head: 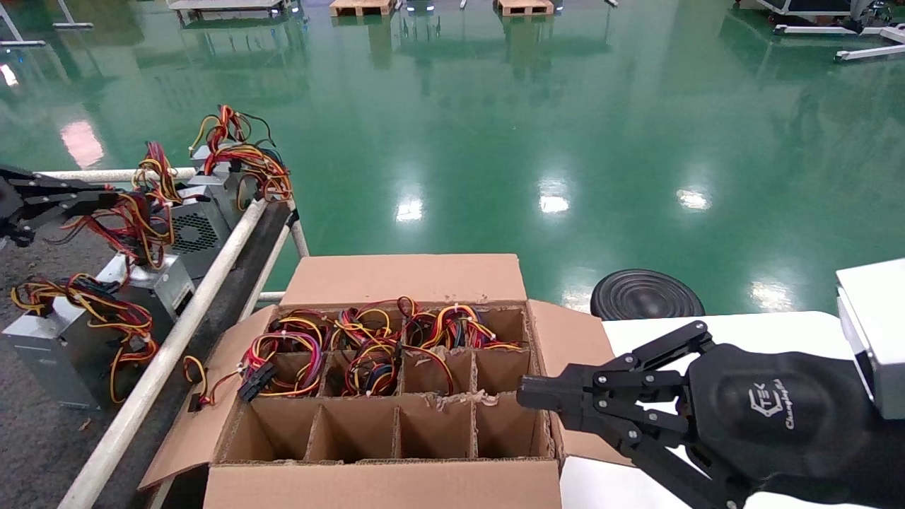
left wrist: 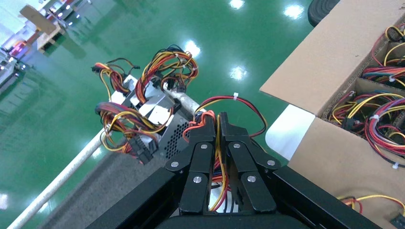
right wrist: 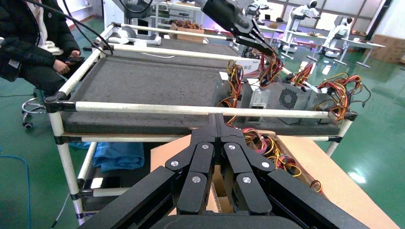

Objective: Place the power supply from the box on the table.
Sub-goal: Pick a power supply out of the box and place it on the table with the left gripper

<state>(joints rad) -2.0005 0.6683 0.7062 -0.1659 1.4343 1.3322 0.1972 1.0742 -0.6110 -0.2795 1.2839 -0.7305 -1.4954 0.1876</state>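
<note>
My left gripper (head: pixel 117 200) (left wrist: pixel 218 117) is over the dark grey table (head: pixel 42 438) and is shut on the red and yellow wires (head: pixel 141 219) (left wrist: pixel 235 98) of a silver power supply (head: pixel 159 283). That unit is beside the white rail; I cannot tell whether it rests on the table. The brown box (head: pixel 403 279) (right wrist: pixel 329 181) stands in front of me, with wire bunches (head: pixel 368 339) filling its back cells. My right gripper (head: pixel 520 396) (right wrist: pixel 217 117) is shut on nothing at the box's right edge.
Other power supplies (head: pixel 49 346) (head: pixel 198 223) (head: pixel 212 159) lie on the table. A white tubular rail (head: pixel 177 332) runs between table and box. A white tabletop (head: pixel 742 329) lies under my right arm, and a black round base (head: pixel 647 295) stands on the green floor. A seated person (right wrist: pixel 28 43) is beyond the table.
</note>
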